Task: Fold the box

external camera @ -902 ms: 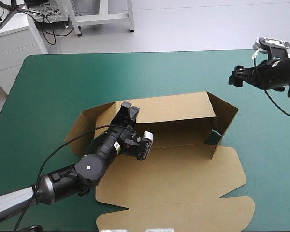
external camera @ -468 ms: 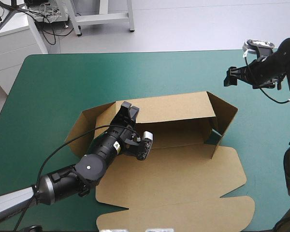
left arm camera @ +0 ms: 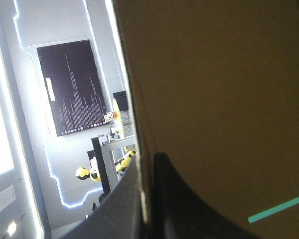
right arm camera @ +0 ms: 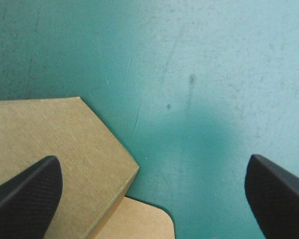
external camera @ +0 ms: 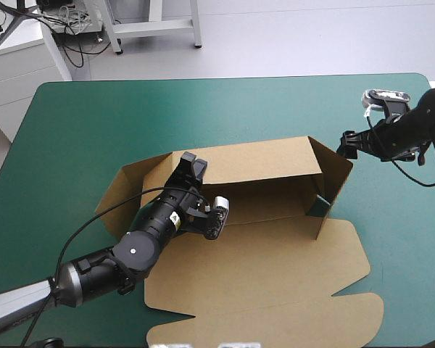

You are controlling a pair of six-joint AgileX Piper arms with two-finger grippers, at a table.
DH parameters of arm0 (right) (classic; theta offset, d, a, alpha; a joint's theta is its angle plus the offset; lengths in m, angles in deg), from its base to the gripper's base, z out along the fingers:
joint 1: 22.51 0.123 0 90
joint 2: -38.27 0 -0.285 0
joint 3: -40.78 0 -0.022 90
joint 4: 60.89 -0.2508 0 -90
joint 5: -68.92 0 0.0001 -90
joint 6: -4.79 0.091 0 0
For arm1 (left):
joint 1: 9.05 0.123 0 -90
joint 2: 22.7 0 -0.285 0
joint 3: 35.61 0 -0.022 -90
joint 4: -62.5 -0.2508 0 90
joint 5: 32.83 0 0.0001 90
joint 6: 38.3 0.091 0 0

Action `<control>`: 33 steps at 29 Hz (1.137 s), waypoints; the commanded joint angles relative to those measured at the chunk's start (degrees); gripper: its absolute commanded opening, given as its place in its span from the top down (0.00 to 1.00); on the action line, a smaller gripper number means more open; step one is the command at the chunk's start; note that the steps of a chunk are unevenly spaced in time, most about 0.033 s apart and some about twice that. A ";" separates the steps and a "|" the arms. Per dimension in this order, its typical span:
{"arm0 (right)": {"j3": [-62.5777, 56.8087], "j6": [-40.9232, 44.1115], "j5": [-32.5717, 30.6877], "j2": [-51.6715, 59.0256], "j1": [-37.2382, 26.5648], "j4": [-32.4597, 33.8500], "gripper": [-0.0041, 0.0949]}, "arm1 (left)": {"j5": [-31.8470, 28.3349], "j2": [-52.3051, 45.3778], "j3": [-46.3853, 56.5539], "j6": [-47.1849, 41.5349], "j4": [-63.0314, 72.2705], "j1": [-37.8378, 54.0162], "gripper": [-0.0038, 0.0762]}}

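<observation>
Pinching the box (external camera: 261, 254) by its back wall, mid-frame on the surface (external camera: 94, 123), left gripper (external camera: 192, 165) fingers clamped on board; hovering right gripper (external camera: 346, 143) fingers-wide over the right-hand flap corner, box lying leftward.

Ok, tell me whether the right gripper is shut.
No, the right gripper is open: its black fingers stand wide apart, over a corner of the box and the teal-green cover.

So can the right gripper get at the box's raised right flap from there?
Probably yes: the right gripper is open beside the flap, at its top corner, with only bare teal-green cover around.
</observation>
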 commanded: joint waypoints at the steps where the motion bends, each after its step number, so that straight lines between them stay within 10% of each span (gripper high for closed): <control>1: -2.55 -1.03 2.51 5.14 -0.34 -0.97 0.05 | 0.63 -0.95 -1.24 0.86 -4.63 -0.25 0.96; 16: -21.49 -11.68 17.91 14.71 -0.34 -8.13 0.05 | 0.63 -0.95 -1.24 0.86 -4.63 -0.25 0.96; 33: -21.96 -23.32 8.30 14.71 -0.34 -14.04 0.05 | 0.40 -0.95 -1.24 0.86 -4.63 -0.25 0.96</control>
